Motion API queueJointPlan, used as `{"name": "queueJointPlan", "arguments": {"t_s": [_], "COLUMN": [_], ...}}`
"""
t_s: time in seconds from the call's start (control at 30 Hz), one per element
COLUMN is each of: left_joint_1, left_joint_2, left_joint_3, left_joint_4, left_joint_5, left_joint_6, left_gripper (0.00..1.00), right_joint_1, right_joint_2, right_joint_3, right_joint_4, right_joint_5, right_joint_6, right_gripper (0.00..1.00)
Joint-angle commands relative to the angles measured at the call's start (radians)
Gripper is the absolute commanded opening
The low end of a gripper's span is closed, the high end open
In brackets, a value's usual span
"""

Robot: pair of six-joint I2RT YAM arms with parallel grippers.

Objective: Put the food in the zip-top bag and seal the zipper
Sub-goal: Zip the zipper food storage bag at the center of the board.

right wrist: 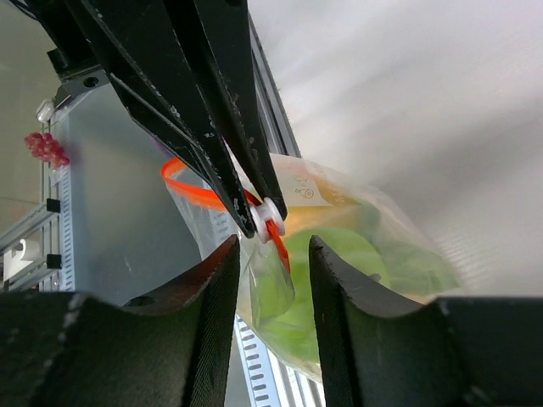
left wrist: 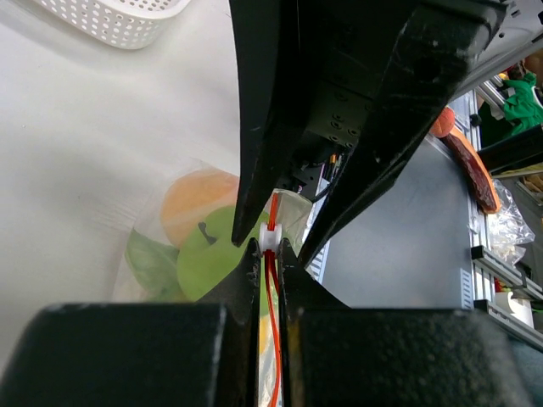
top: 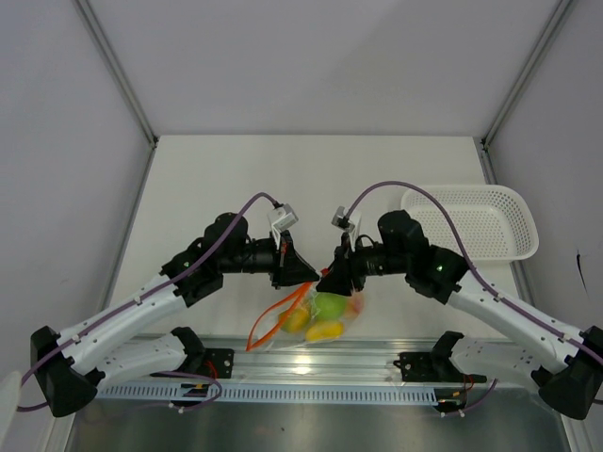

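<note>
Most of the task is judged done: the zip-top bag (top: pixel 325 318) is found near the front edge of the table (top: pixel 236 179), between the arms, with the food (top: pixel 327 307) seen inside it. The left gripper (left wrist: pixel 270 256) is clamped on the zipper's white slider (left wrist: pixel 269 240). The right gripper (right wrist: pixel 273 254) is held apart around the bag's corner. From above, the zipper's halves are seen parted, so sealing is judged unfinished. Writing on a small sticker (right wrist: pixel 305 192) cannot be read.

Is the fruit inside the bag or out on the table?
Inside. The apple and other fruit show through the clear bag, bunched together behind its plastic.
</note>
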Motion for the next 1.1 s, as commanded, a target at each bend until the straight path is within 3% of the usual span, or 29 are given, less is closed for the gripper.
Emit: {"name": "queueJointPlan", "arguments": {"t_s": [0.0, 0.1, 0.2, 0.23, 0.37, 0.4, 0.73, 1.07], "left_joint_1": [0.003, 0.003, 0.004, 0.004, 0.003, 0.004, 0.004, 0.004], "left_joint_2": [-0.005, 0.001, 0.006, 0.007, 0.011, 0.012, 0.015, -0.043], "left_joint_3": [0.035, 0.032, 0.034, 0.035, 0.037, 0.038, 0.005, -0.032], "left_joint_4": [0.006, 0.012, 0.01, 0.009, 0.001, -0.002, -0.02, -0.051], "left_joint_5": [0.021, 0.027, 0.027, 0.026, 0.018, 0.009, -0.025, -0.023], "left_joint_6": [0.008, 0.006, 0.006, 0.008, 0.008, 0.006, -0.015, -0.026], "left_gripper": [0.01, 0.0, 0.0, 0.01, 0.0, 0.01, 0.01, 0.01], "right_joint_1": [-0.042, -0.065, -0.071, -0.071, -0.065, -0.064, -0.097, -0.129], "right_joint_2": [-0.006, 0.004, 0.014, 0.017, 0.03, 0.024, -0.079, -0.137], "right_joint_3": [-0.001, -0.003, 0.0, 0.002, 0.008, 0.005, -0.043, -0.09], "right_joint_4": [0.031, 0.045, 0.071, 0.083, 0.096, 0.1, 0.18, 0.15], "right_joint_5": [-0.109, -0.136, -0.175, -0.18, -0.14, -0.037, 0.353, 0.44], "right_joint_6": [-0.039, -0.037, -0.031, -0.025, 0.002, 0.019, 0.276, 0.349], "right_gripper": [0.39, 0.28, 0.01, 0.0, 0.0, 0.0, 0.0, 0.0]}}
